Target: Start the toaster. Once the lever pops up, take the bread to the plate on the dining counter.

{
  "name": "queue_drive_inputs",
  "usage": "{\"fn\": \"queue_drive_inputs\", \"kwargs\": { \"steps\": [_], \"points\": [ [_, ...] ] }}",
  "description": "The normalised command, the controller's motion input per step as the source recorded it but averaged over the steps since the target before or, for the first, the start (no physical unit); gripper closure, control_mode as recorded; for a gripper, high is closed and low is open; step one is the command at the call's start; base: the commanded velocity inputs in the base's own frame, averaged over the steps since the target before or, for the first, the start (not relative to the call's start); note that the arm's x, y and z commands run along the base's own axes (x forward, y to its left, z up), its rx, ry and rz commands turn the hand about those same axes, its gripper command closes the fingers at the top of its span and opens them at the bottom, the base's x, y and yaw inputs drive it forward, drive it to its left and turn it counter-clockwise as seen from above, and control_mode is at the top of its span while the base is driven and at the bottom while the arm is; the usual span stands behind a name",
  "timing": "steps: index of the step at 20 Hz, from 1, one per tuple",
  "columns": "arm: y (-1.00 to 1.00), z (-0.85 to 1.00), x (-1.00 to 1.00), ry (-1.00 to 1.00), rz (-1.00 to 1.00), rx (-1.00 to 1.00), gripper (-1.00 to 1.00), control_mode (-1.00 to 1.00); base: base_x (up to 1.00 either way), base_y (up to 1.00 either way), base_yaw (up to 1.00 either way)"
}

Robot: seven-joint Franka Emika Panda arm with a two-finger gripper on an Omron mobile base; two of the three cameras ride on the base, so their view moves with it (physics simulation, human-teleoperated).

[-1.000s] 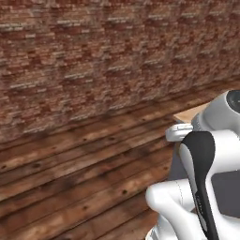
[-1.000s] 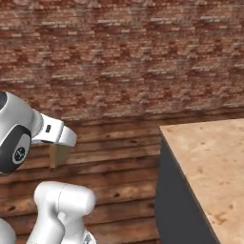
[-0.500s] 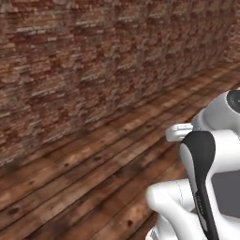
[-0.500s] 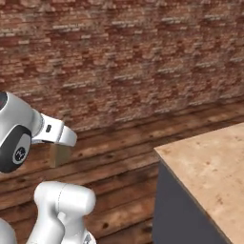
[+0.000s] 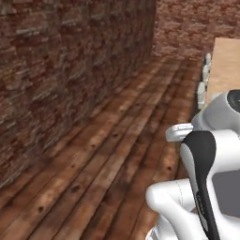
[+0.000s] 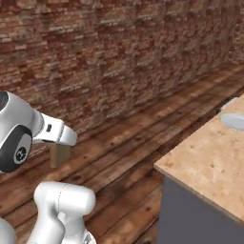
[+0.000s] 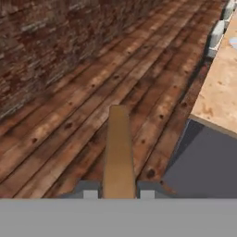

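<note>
the bread [image 7: 118, 150] is clamped edge-on in the hand [image 7: 118, 192]. the plate [image 6: 234, 121] lies far along the surface [image 6: 209, 162]. a jolt in transit could shake the slice loose.

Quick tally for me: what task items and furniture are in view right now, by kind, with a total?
Bread slice, held shut in the end effector: 1
White plate: 1
Dining counter: 1
White stools beside the counter: at least 3
Total: at least 6
</note>
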Motion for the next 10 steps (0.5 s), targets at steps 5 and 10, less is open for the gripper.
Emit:
{"fn": "queue_drive_inputs", "kwargs": {
  "steps": [5,10],
  "points": [
    [0.00,0.00,0.00,0.00,0.00,0.00,1.00,1.00,0.46,0.59,-0.81],
    [0.00,0.00,0.00,0.00,0.00,0.00,1.00,1.00,0.32,0.49,-0.86]
  ]
}}
